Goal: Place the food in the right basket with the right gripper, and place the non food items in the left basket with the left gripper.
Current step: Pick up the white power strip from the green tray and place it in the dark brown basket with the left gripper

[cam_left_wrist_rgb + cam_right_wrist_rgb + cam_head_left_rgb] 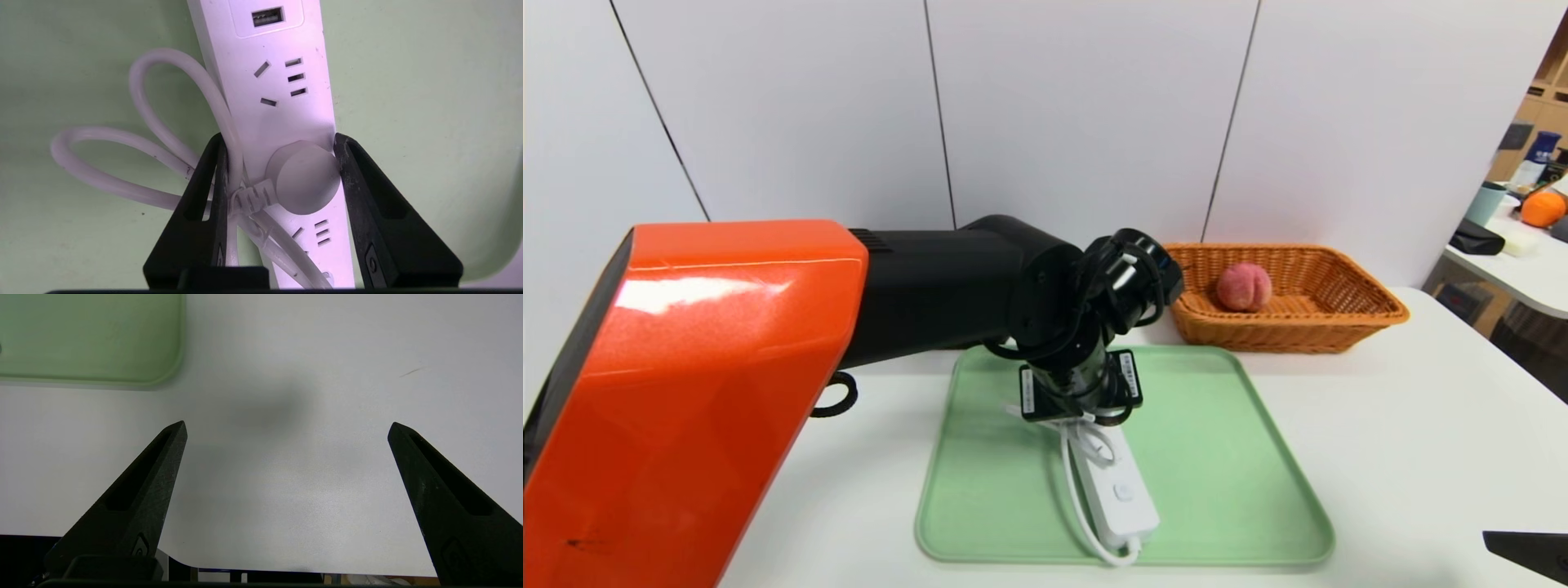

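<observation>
The white power strip [1123,494] lies on the green tray [1217,457], running from near the middle toward the near edge, its cord looped along its left side and a round plug [308,179] seated on top. The left gripper [282,155] is down over its far part, the pincer partly open, one finger on either side; the fingertips seem to touch the plug and the cord, though whether they press firmly I can't tell.

If the pincer closes on plug and cord rather than the body, the plug could pull out in lifting and let the strip drop. The loose loops could also snag the tray rim or trail over a basket wall, and gripping toward one end may let the near end sag.

Farther out, the peach [1245,287] sits in the orange basket [1286,322], far right. The right gripper [288,430] is parked at the near right, spread wide over bare table [286,490], holding nothing.
</observation>
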You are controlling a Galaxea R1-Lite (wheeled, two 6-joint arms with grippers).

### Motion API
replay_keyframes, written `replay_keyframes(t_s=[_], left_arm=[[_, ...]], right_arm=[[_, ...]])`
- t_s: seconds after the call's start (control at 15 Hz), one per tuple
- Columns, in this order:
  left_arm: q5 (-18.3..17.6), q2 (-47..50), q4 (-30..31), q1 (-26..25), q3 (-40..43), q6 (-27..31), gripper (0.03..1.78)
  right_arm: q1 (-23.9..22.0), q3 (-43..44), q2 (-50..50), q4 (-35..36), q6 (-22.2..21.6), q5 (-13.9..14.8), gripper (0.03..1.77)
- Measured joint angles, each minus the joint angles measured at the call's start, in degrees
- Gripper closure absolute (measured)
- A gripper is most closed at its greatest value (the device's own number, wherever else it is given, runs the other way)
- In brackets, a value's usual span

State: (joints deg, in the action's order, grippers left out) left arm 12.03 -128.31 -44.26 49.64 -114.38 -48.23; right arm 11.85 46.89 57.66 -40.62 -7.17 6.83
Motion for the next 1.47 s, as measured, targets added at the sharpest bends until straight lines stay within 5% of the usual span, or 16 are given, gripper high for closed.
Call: replay_keyframes(t_s=[0.13, 0.2, 0.27, 1.47], left_arm=[[0.15, 0.24, 0.2, -0.59, -0.09, -0.39, 1.14], [0.2, 0.35, 0.06, -0.74, -0.09, -0.41, 1.53], [0.15, 0.35, 0.3, -0.74, -0.09, -0.39, 1.74], [0.17, 1.22, 3.12, -1.96, -0.06, -2.38, 1.74]], right_arm=[[0.07, -0.04, 0.18, 0.02, 0.01, 0.0, 0.1], [0.07, -0.04, 0.22, 0.02, 0.01, 0.02, 0.1], [0.07, -0.04, 0.27, 0.07, 0.0, 0.0, 0.1], [0.07, 0.41, 3.74, 0.18, 0.09, -0.07, 0.1]])
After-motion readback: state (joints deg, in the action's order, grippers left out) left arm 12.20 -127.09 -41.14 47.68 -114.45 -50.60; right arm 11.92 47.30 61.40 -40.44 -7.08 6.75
